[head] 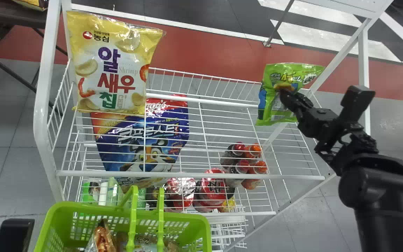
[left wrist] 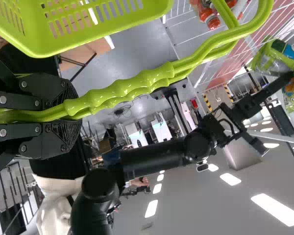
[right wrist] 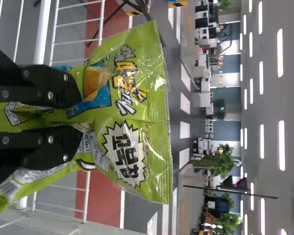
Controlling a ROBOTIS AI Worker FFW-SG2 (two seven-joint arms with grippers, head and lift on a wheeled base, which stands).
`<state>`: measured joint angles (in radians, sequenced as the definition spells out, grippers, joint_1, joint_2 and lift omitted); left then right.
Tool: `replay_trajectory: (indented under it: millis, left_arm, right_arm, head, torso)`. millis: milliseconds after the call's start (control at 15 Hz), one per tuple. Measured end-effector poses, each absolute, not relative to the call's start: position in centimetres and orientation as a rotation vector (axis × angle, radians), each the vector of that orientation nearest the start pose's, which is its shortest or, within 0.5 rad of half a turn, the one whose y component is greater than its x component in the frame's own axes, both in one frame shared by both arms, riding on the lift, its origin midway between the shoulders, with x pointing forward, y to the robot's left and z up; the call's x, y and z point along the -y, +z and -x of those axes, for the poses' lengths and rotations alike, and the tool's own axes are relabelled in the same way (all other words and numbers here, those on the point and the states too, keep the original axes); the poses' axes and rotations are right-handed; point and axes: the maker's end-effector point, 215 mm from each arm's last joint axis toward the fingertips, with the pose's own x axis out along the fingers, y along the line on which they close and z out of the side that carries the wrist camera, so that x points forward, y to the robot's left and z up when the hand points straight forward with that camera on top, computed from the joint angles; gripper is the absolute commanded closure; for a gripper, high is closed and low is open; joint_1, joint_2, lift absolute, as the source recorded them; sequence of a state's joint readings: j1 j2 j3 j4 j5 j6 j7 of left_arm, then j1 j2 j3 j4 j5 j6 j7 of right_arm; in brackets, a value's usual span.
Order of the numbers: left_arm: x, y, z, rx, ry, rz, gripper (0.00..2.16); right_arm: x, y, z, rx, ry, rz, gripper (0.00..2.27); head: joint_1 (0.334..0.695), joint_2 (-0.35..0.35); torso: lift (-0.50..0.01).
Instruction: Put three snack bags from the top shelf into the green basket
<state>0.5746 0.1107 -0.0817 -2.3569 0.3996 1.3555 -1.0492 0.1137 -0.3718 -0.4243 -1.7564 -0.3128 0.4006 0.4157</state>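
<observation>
The green snack bag is at the far right of the top shelf; whether it touches the wires, I cannot tell. The right gripper has it clenched between its two fingers, pinching the film into folds, with the printed face spreading past the fingertips. The yellow snack bag is well apart from it, at the left of the same white wire shelf. Through the wires, on a lower level, are a blue bag, red cups and bottles with red and orange caps.

Nearer, on the left, is the green basket, with packaged snacks inside. The left gripper is closed around both its handles.

Around the rack runs a grey tiled floor, crossed on the far side by a red band. The room beyond has green plants and bright ceiling lights.
</observation>
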Motion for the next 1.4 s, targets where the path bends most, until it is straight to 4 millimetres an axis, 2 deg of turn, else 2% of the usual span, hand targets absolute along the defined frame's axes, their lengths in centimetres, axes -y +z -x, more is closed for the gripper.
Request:
replay_trajectory:
  millis: [267, 467, 600, 733, 800, 933, 1067, 1400]
  left_arm:
    - [2.2, -36.6, -15.8, -0.980, -1.299, 0.798, 1.71]
    - [2.1, -36.5, -16.0, -0.976, -1.299, 0.801, 1.71]
    - [2.0, -36.5, -16.0, -0.975, -1.298, 0.801, 1.71]
    - [2.0, -36.5, -16.1, -0.973, -1.297, 0.803, 1.71]
    - [2.1, -36.5, -16.1, -0.971, -1.298, 0.804, 1.71]
    - [2.1, -36.5, -16.1, -0.969, -1.298, 0.805, 1.71]
    - [2.1, -36.4, -16.2, -0.966, -1.299, 0.805, 1.71]
    - [2.4, -36.2, -16.0, -0.957, -1.303, 0.811, 1.71]
  right_arm:
    - [44.3, -28.7, -50.3, -0.202, 0.114, -0.035, 2.16]
    - [40.2, -28.4, -45.6, -0.299, 0.199, -0.133, 2.16]
    - [36.6, -30.2, -41.0, -0.464, 0.268, -0.227, 2.16]
    - [32.6, -32.6, -34.3, -0.691, 0.354, -0.365, 2.16]
    - [31.0, -32.4, -32.0, -0.735, 0.395, -0.400, 2.16]
    - [28.6, -31.6, -29.7, -0.752, 0.465, -0.432, 2.16]
    - [26.0, -32.1, -27.9, -0.782, 0.530, -0.478, 2.16]
    - [19.8, -36.7, -23.2, -0.934, 0.632, -0.620, 2.16]
  head:
    - [0.695, -0.350]
    - [0.695, -0.350]
    - [0.695, -0.350]
    - [0.695, -0.350]
    - [0.695, -0.350]
    - [0.695, -0.350]
    - [0.695, -0.350]
    - [0.695, -0.350]
  torso:
    - [-0.047]
    - [-0.047]
    - [-0.047]
    - [-0.047]
    - [-0.047]
    - [-0.047]
    - [-0.047]
    - [-0.047]
